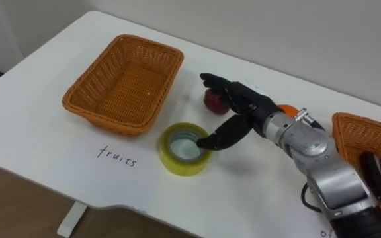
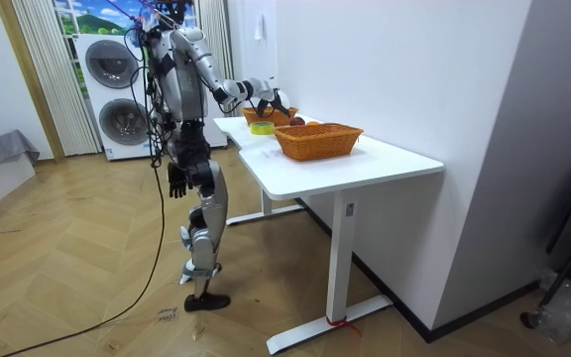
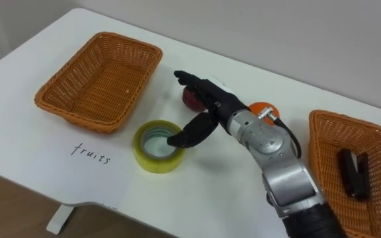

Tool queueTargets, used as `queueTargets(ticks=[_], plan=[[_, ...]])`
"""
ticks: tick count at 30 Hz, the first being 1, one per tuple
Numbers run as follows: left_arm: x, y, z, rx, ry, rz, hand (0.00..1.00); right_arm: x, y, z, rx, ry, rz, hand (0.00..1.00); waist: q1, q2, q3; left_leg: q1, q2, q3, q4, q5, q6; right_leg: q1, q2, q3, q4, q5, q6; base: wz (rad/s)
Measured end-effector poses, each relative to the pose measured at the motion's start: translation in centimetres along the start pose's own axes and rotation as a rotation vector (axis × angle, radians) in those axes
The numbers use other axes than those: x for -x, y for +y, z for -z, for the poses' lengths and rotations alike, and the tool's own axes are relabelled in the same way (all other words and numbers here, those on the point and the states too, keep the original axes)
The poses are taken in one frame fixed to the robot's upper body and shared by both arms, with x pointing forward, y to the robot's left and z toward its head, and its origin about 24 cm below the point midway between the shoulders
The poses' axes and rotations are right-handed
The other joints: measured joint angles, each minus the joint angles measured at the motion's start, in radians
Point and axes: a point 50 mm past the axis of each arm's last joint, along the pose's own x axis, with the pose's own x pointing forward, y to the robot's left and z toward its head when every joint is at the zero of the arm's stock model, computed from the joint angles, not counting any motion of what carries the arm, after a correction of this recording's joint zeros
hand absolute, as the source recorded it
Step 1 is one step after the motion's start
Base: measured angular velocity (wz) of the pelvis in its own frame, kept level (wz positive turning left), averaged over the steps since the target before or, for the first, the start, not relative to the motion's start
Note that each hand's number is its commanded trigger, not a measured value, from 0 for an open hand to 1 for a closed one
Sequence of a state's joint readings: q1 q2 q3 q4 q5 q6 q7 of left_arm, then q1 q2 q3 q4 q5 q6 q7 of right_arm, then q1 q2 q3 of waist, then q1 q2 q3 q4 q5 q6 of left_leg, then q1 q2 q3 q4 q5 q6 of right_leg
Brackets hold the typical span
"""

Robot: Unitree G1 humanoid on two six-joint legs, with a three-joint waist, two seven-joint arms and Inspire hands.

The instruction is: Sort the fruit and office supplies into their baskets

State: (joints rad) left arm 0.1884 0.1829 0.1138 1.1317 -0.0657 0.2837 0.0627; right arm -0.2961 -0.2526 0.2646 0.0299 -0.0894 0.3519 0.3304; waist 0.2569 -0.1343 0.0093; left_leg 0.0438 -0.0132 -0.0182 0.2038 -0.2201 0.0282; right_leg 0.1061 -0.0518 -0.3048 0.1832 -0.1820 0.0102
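1. The white worktop (image 1: 45,119) is carrying everything. The robot is standing at its edge on the room view's left, with its right arm reaching out over it.
2. An empty oblong brown wicker basket (image 1: 127,86) is sitting on the robot's left. The handwritten word "fruits" (image 1: 118,157) is lying on the worktop just in front of it.
3. A second brown wicker basket (image 1: 352,135) is sitting at the far right.
4. The right robot hand (image 1: 247,109) is hovering between the two baskets, released. Its fingers are stretching straight out and its thumb is pointing down at the tape's rim; I cannot tell whether it is touching.
5. The left robot hand (image 2: 176,180) is hanging by the robot's thigh; it is open.
6. A yellow roll of tape (image 1: 180,163) is lying flat on the worktop, near the empty basket's right corner.
7. A black stapler (image 1: 379,175) is lying inside the right basket.
8. A dark red round fruit (image 1: 212,101) is sitting on the worktop beside the empty basket, partly under the outstretched fingers.
9. An orange round fruit (image 1: 286,109) is peeking out from behind the wrist.
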Motion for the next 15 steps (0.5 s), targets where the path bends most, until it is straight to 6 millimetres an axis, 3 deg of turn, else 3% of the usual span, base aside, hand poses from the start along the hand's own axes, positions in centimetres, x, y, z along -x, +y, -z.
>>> queueTargets(ticks=[10, 15], plan=[[0.0, 0.02, 0.02, 0.0, 0.001, 0.0, 0.0, -0.19, 0.63, 0.2, 0.054, 0.033, -0.013, 0.0, 0.002, -0.004, 0.0, -0.001, 0.0, 0.0, -0.001, 0.0, 0.0, -0.001, 0.001, 0.001, 0.0, 0.0, 0.0, 0.0], [0.01, -0.03, -0.05, -0.009, -0.001, 0.0, 0.0, -0.22, 0.69, 0.32, 0.061, 0.044, -0.014, 0.0, 0.02, -0.005, -0.0008, 0.0, 0.0, 0.0, 0.002, 0.0, 0.0, 0.001, 0.001, 0.001, 0.001, 0.0, 0.0, 0.0]])
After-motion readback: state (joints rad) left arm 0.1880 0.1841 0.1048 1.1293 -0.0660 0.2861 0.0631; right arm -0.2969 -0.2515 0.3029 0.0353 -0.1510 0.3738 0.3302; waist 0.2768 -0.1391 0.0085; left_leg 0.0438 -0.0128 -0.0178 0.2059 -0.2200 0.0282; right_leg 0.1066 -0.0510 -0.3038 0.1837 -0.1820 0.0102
